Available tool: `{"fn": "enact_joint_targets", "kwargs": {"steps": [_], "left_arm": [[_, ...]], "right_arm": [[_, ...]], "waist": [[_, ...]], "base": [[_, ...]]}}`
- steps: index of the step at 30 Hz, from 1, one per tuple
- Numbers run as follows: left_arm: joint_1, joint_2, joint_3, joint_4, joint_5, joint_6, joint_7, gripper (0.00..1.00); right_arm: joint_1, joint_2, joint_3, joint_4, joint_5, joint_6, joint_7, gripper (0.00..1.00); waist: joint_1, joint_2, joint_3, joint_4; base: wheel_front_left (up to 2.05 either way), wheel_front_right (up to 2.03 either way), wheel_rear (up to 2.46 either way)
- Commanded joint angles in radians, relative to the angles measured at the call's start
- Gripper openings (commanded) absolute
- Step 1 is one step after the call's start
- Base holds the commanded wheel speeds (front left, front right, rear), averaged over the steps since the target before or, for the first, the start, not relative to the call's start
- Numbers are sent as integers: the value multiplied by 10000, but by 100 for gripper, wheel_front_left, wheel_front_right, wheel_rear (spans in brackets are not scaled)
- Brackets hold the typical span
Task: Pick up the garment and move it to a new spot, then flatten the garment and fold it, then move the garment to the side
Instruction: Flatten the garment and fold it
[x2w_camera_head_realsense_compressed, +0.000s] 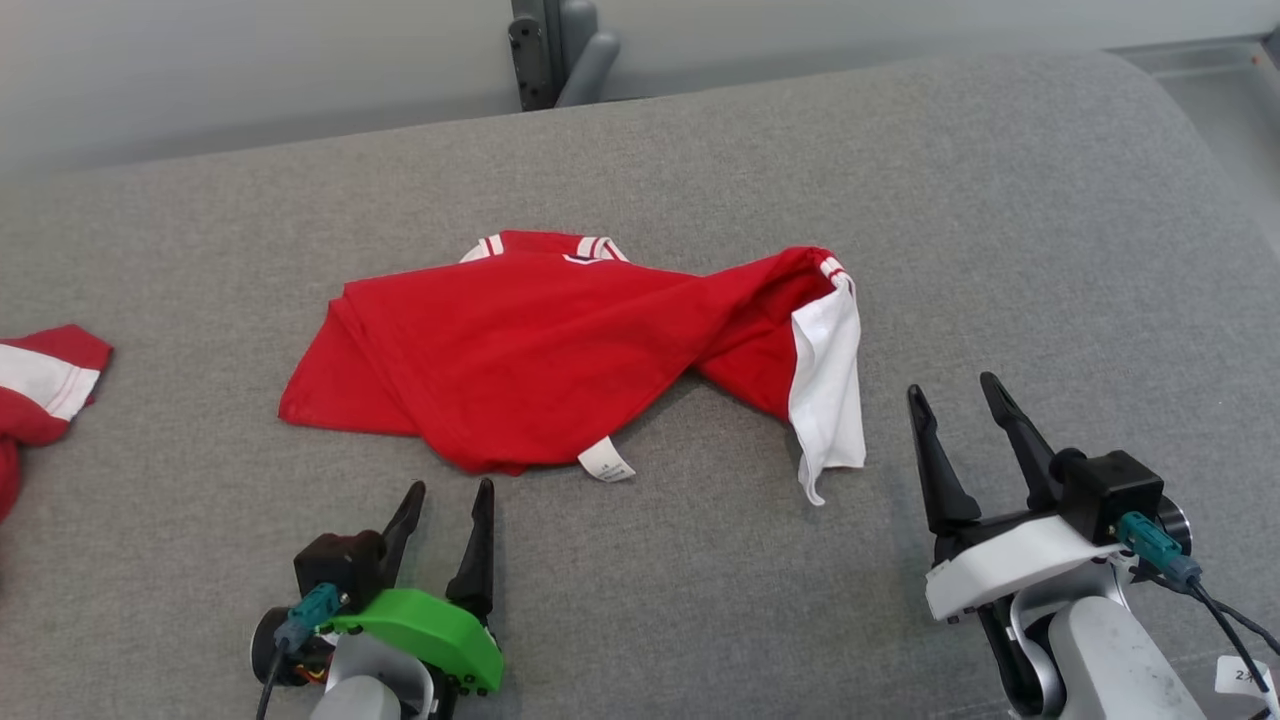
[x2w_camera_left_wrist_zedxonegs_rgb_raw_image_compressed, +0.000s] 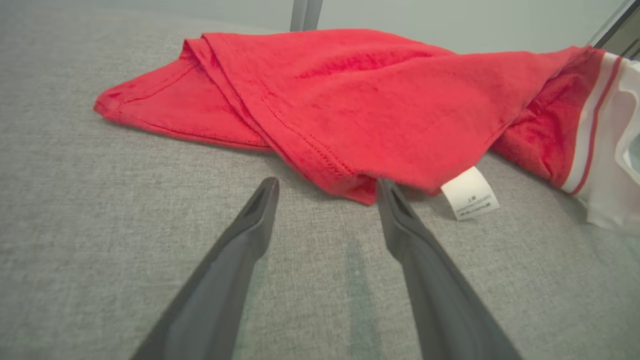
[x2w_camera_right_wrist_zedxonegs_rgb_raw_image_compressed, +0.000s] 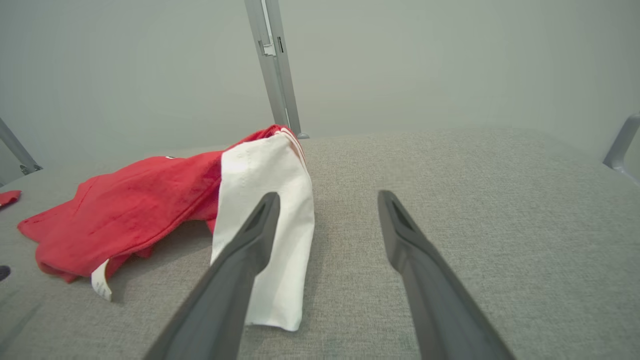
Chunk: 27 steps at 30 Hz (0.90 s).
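Now crumpled mid-frame on gray cushion (x2w_camera_head_realsense_compressed: 900, 200): red garment (x2w_camera_head_realsense_compressed: 540, 350), white sleeve (x2w_camera_head_realsense_compressed: 830, 390) flopped to the right. Left gripper (x2w_camera_head_realsense_compressed: 450, 485) wide open, empty, lower left just below hem, prob. ready to pinch. Right gripper (x2w_camera_head_realsense_compressed: 952, 385) open too, empty, lower right near sleeve.

L gripper (x2w_camera_head_realsense_compressed: 451, 485) w/ green cover (x2w_camera_head_realsense_compressed: 430, 625), R gripper (x2w_camera_head_realsense_compressed: 951, 384) white; dark fingers (x2w_camera_head_realsense_compressed: 940, 470), teal plugs (x2w_camera_head_realsense_compressed: 1150, 540).

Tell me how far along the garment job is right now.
Done: nothing visibly; the red cloth garment lies bunched on the grey fabric surface, its white sleeve twisted. In hand: nothing; the left gripper and right gripper are open and empty, close by it. Left: flattening, folding, moving aside; whether it was already relocated I cannot tell.
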Motion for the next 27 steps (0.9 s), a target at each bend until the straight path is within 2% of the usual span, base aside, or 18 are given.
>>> {"fn": "enact_joint_targets", "kwargs": {"steps": [1,6,12,13,15,22,27], "left_arm": [[-297,40,-48,350,-98,91,5,100],[-749,41,-69,1122,-365,138,22,100],[-740,22,3,611,-373,10,33,100],[-707,25,30,455,-336,-16,31,87],[-656,29,76,125,-199,-34,11,0],[-271,37,98,-483,108,-161,7,0],[58,38,327,-1155,207,-219,2,0]], "right_arm": [[-209,-52,-5,-24,11,-3,-4,100],[-385,-76,-56,-64,14,-3,-4,100],[-424,-62,-123,-67,26,-3,-4,100],[-448,-49,-103,-51,14,-3,-4,100],[-487,-33,-38,-26,1,-3,-4,100],[-380,25,-6,85,16,-3,-4,100],[-62,31,-132,237,104,-3,-4,100]], "waist": [[0,71,833,-514],[0,71,1136,-782],[0,71,1236,-807],[0,71,1230,-794],[0,71,1215,-752],[0,71,954,-486],[0,71,489,106]], "base": [[0,0,0],[0,0,0],[0,0,0],[0,0,0],[0,0,0],[0,0,0],[0,0,0]]}}
